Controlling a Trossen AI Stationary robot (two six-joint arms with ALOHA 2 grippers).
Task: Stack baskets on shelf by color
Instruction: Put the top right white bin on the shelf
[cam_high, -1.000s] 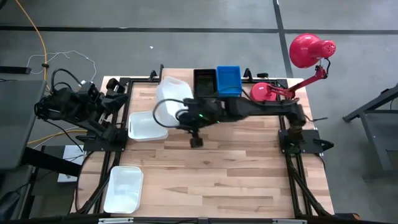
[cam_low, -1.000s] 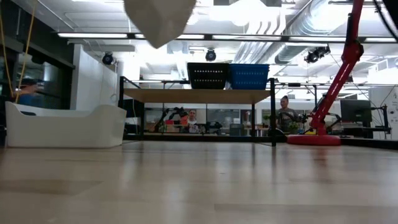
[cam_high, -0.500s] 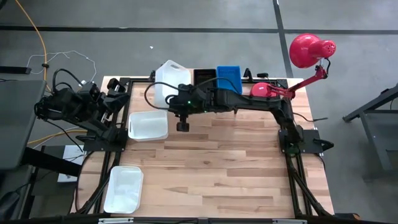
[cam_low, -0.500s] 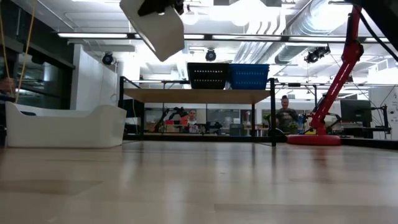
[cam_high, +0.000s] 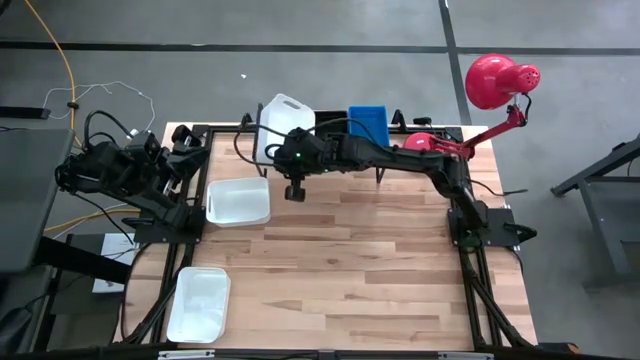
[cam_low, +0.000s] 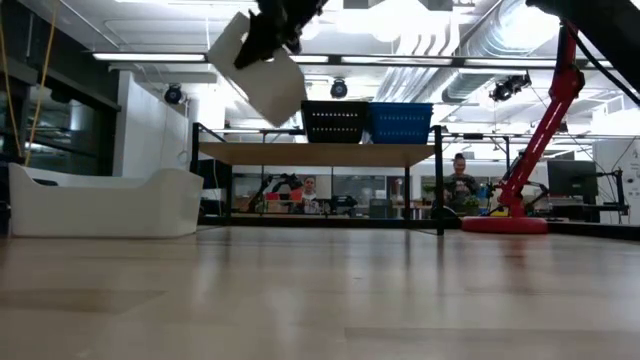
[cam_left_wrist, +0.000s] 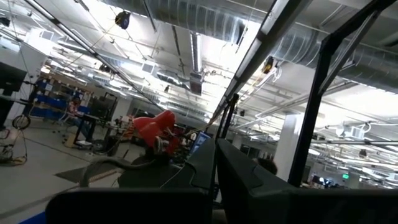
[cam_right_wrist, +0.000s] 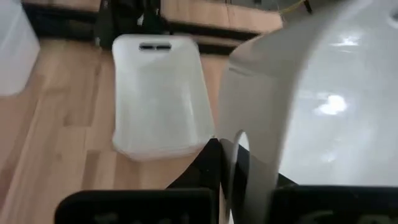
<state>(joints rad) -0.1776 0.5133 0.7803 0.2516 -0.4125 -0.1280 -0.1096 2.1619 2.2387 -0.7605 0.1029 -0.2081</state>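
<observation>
My right gripper (cam_high: 291, 143) is shut on a white basket (cam_high: 279, 120) and holds it high over the left end of the shelf (cam_low: 320, 153); in the low view this basket (cam_low: 265, 72) hangs tilted in the air. A black basket (cam_low: 335, 120) and a blue basket (cam_high: 368, 125) stand side by side on the shelf top. Two more white baskets rest on their bottoms on the table: one (cam_high: 238, 201) near the left arm, one (cam_high: 198, 303) at the near left corner. My left gripper (cam_left_wrist: 214, 168) is shut, folded back at the table's left edge. My right gripper pinches the white basket's end wall (cam_right_wrist: 249, 134) at its rim, with one dark finger (cam_right_wrist: 219, 163) showing against the wall's outer side. It comes from the table's right and near side. The basket is lifted clear, tilted, above the shelf.
A red desk lamp (cam_high: 490, 85) stands by its base (cam_high: 428, 147) at the shelf's right end. Black frame rails run along the table's left, right and far sides. The table's near right part (cam_high: 380, 280) shows bare wood. People sit in the room beyond the shelf.
My right gripper has carried the white basket from over the table's middle toward the far edge and slightly left, to above the shelf's left end. The basket has stayed tilted on the way. The gripper has stayed shut on it.
</observation>
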